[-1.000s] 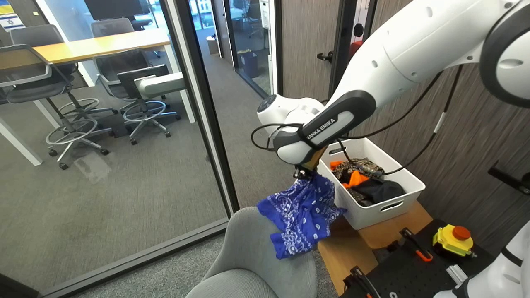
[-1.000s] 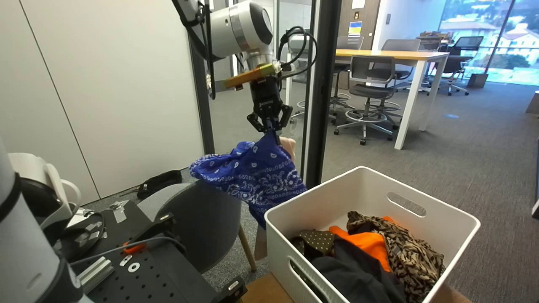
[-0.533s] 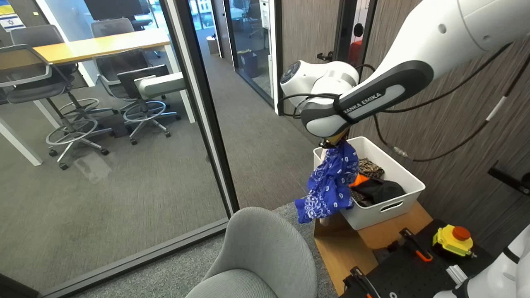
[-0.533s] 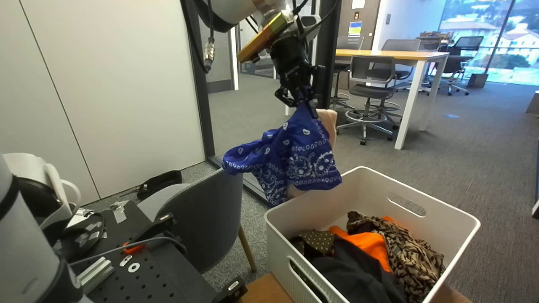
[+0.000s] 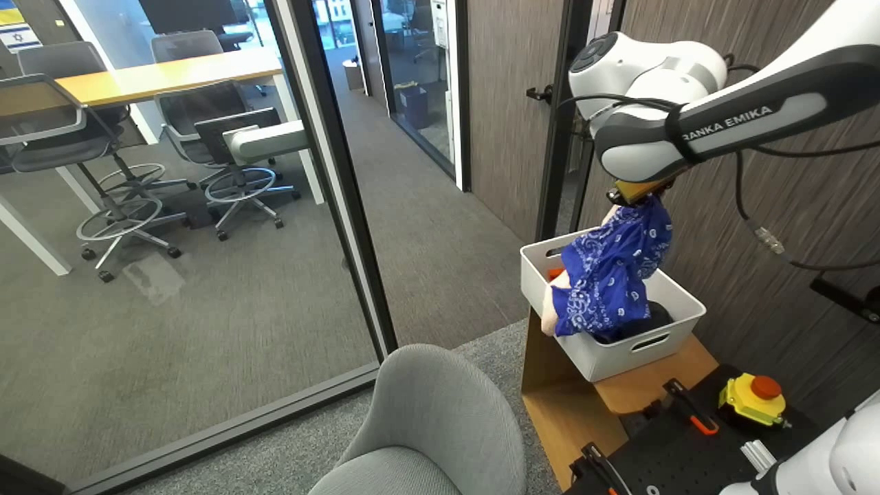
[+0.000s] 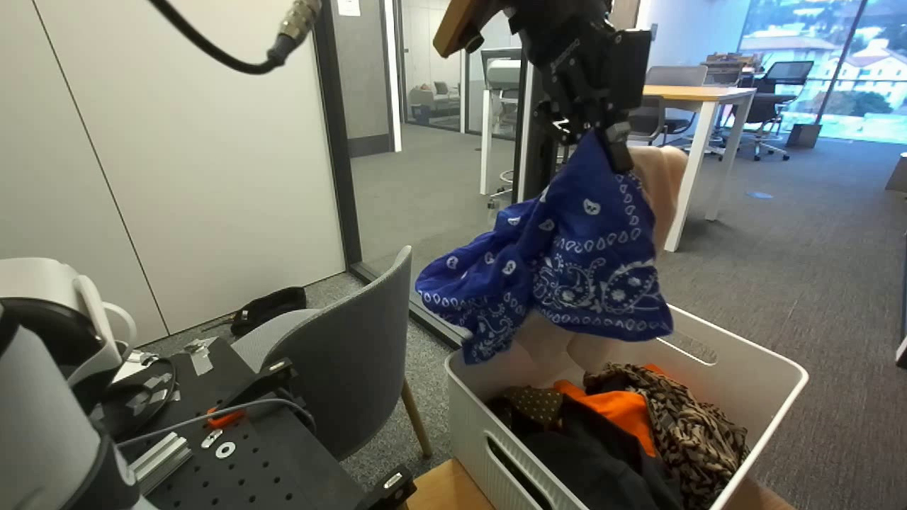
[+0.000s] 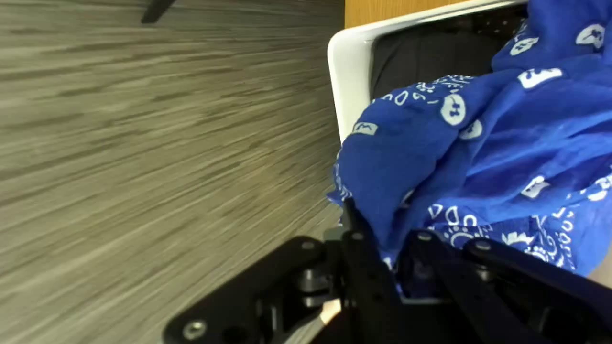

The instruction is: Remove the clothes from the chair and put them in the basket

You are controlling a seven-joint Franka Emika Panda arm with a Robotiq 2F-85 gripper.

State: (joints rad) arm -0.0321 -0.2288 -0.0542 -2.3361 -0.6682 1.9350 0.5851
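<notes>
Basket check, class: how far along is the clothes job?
Done: an orange cloth, a leopard-print cloth and a black cloth lie in the basket. In hand: the gripper pinches the blue bandana over it, clear of the chair; a peach cloth hangs behind. Left, probably: lowering these in and letting go.

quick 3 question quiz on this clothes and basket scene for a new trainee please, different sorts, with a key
1. Multiple choice: which of these is in the end effector?
A) the red button
B) the bandana
C) the chair

2. Fill the gap: the brightest cloth inside the basket is ____.

3. True or false: the bandana lies loose at the bottom of the basket.

Key
1. B
2. orange
3. False: it hangs from the end effector.
</notes>
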